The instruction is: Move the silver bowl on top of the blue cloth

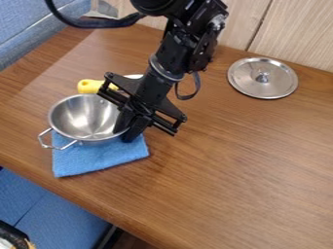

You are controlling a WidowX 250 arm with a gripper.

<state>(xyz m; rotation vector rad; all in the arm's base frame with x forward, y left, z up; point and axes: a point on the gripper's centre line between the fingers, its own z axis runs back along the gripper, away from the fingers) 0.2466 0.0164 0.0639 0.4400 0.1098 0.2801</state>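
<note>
From afar, I had the black two-finger gripper [124,134] pinching the round silver metal bowl [84,115] at four o'clock, likely to steer it squarely over the blue fabric cloth [98,158], partly beneath, toward six.

silver bowl [81,116] — tool [125,134] at rim

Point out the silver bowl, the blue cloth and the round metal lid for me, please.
Silver bowl [82,116], camera view: on its shiny inside.
Blue cloth [99,157], camera view: on its uncovered part.
Round metal lid [262,77], camera view: on its knob.
</note>
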